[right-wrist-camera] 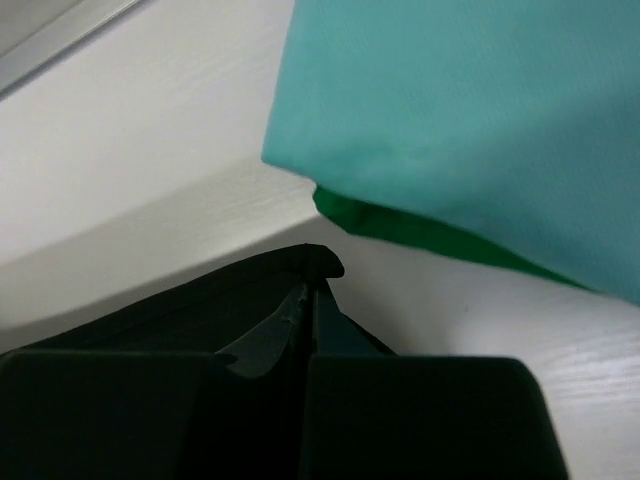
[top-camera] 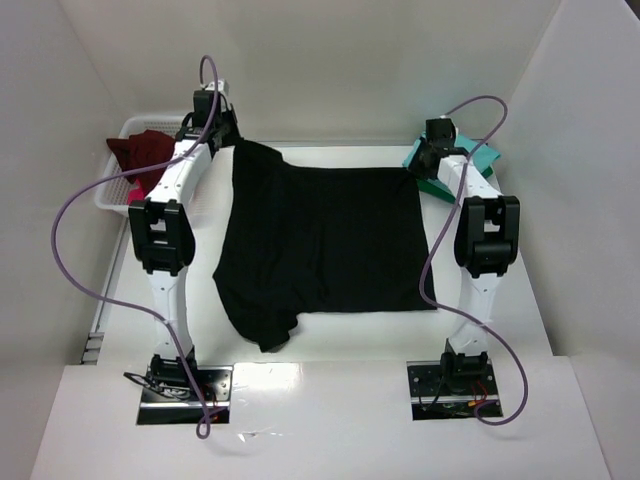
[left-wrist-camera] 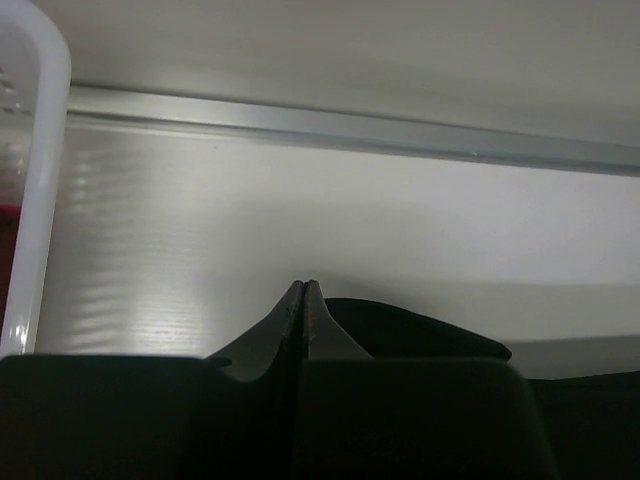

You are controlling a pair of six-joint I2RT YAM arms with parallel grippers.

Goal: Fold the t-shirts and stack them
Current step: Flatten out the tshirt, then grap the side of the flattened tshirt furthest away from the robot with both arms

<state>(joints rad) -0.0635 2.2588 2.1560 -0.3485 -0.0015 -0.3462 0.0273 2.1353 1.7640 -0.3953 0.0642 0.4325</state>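
I am clamping my left claw point(left-wrist-camera: 303, 285) shut on the far left corner of the black t-shirt point(top-camera: 320, 240), which is lying spread over the table point(top-camera: 330, 345) between my 2 arms. Only a thin edge of cloth is showing at my tips there, so I am risking a slip as soon as I lift or pull, and that corner would be dropping back crooked.

Just left of the black t-shirt, the white basket point(top-camera: 110, 200) is sitting with a maroon t-shirt point(top-camera: 140, 150) in it. Swinging wide, I could be knocking its rim. The black t-shirt's near left part is lying bunched and could be getting trapped inside a fold.

My right claw point(right-wrist-camera: 312, 290) is pinching the far right corner the same way. Just right of the black t-shirt, the teal t-shirt point(right-wrist-camera: 460, 130) is resting on the dark green t-shirt point(right-wrist-camera: 400, 228). Dragging my corner that way, I would be disturbing those 2. With my 2 claws moving unevenly, the fold would be coming out skewed.
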